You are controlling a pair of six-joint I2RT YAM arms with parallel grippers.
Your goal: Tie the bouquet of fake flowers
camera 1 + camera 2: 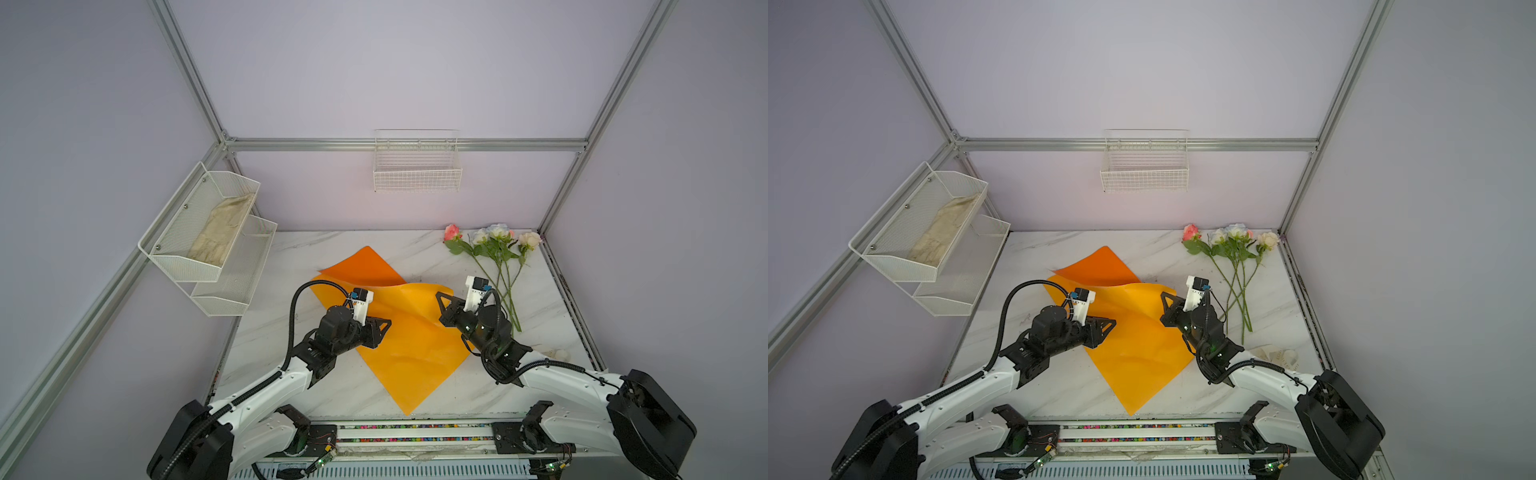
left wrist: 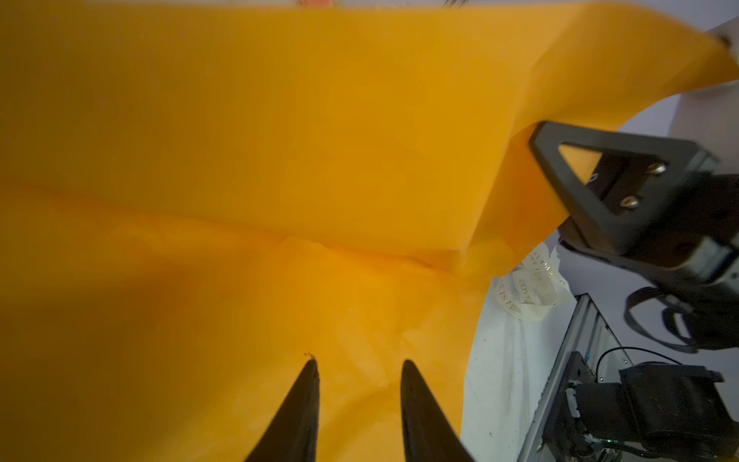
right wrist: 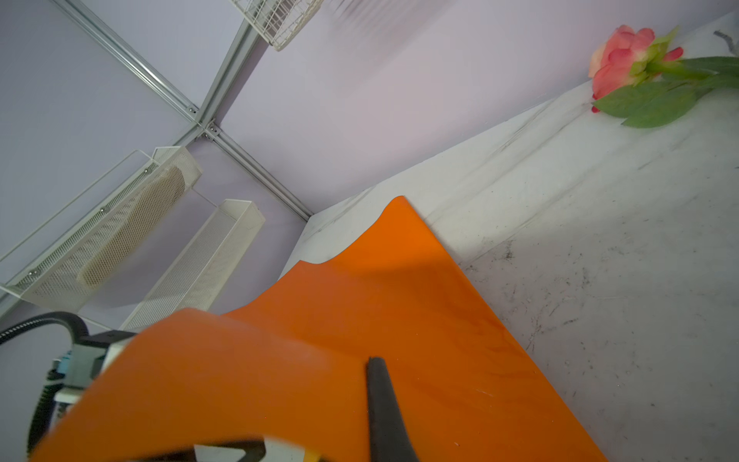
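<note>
**Inspector:** Concealment first. What could not be made out?

**Assistant:** The right claw [image 1: 441, 299] was closed on a raised edge of the orange wrapping paper [image 1: 411, 345]. In the right wrist view only one finger [image 3: 380, 400] showed, lying on top of the sheet, and the paper hid the other. The lifted flap also blocked most of the table [image 1: 332, 382] in the left wrist view.

**Inspector:** And the left claw [image 2: 360, 368]?

**Assistant:** It was partly open, with a clear gap between the two tips. It stood over the flat part of the paper with nothing between the tips. I could not tell whether the tips touched the sheet.

**Inspector:** Where were the flowers [image 1: 498, 235]?

**Assistant:** They lay loose at the far right of the table, apart from the paper. The heads were near the back wall and the stems pointed toward the front. Both top views showed all of them. The right wrist view caught only the pink rose [image 3: 624, 60], cut off at the frame edge. The left wrist view showed no more than slivers at the frame edge above the paper.

**Inspector:** Did any view show something the others missed?

**Assistant:** A cream ribbon [image 1: 1281, 357] lay beside the right arm. It was largely hidden behind that arm in a top view. The left wrist view showed it [image 2: 524, 288] just beside the paper's edge, with printed lettering that was too blurred to read.
</note>
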